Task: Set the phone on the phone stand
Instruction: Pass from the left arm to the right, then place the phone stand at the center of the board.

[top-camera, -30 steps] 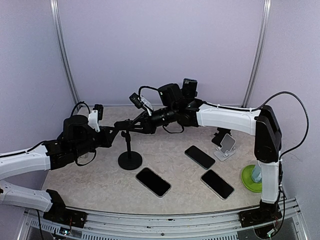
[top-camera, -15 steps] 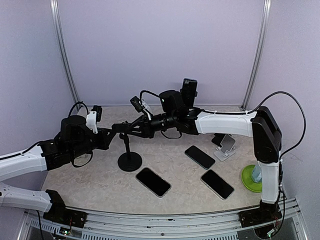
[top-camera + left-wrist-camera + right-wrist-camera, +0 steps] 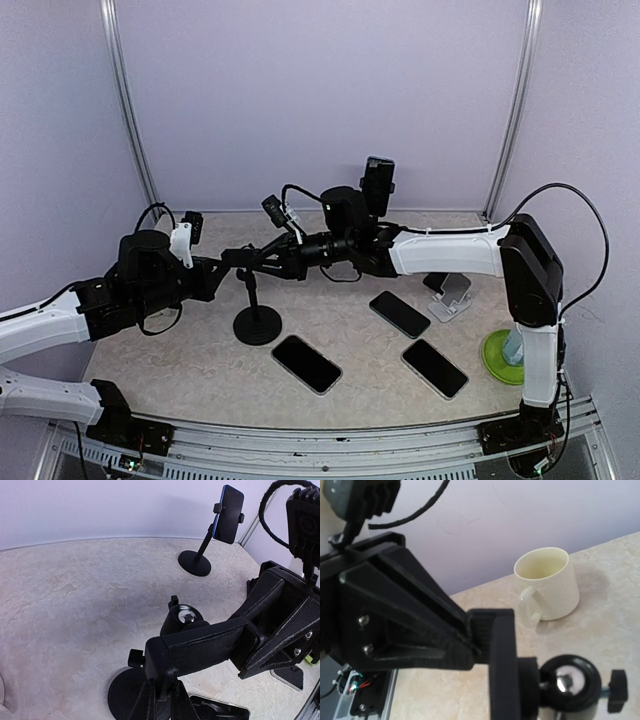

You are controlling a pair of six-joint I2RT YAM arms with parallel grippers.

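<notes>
Phone stand (image 3: 258,325), black, round base: being shown upright on the worktop (image 3: 190,370), left of centre, with its clamp (image 3: 200,647) being held level above the ball joint. Left gripper (image 3: 230,260): being held fully closed on one end of that clamp. Right gripper (image 3: 248,642): being pressed narrowly onto the clamp's opposite end, with its fingers (image 3: 280,630) set in front of and behind it. Three dark phones, none being gripped, are being shown flat on the worktop. The front phone (image 3: 307,363) is near the front edge at centre, the middle phone (image 3: 400,314) right of centre, and the right phone (image 3: 434,368) toward the front right corner. Second black stand (image 3: 196,562), toward the back edge: being occupied by a blue-edged phone (image 3: 228,514) in its clamp. White stand (image 3: 452,290) and green disc (image 3: 503,357): being shown along the right edge. Cream mug (image 3: 547,582): upright at an edge against the wall.
</notes>
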